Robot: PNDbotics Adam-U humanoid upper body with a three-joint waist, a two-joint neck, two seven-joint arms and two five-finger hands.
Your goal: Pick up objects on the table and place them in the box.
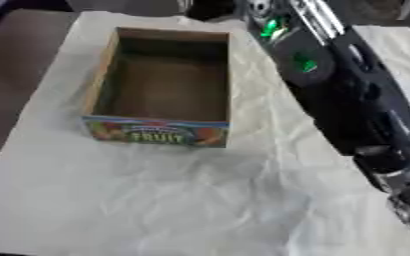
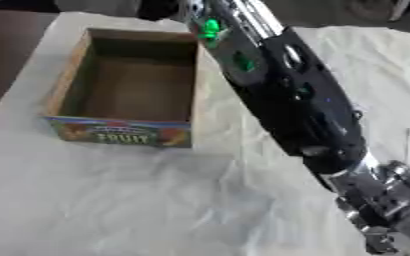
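1. Cardboard box (image 1: 165, 85), open-topped, stood on the far left half of the desk, long side facing the camera.
2. Held nothing visible inside; brown floor and inner walls bare.
3. Bore a colourful printed front panel (image 1: 159, 131) facing the camera, lettered "FRUIT".
4. Rested on a crumpled white sheet (image 1: 173, 200) spread across the desk (image 1: 16, 70), whose brown surface showed along the left edge.
5. No loose objects to be made out on the sheet.
6. Crossed to the right of the box by the right arm (image 2: 287, 100), black with silver parts and green lights (image 2: 212, 26), reaching from the lower right corner up toward the upper middle.
7. Passed just beside the box's right wall in the right eye view, clear of its opening.
8. Right hand (image 2: 388, 210) mostly out of view at the top edge; cannot tell whether its fingers were apart or together.
9. Left hand in neither view.
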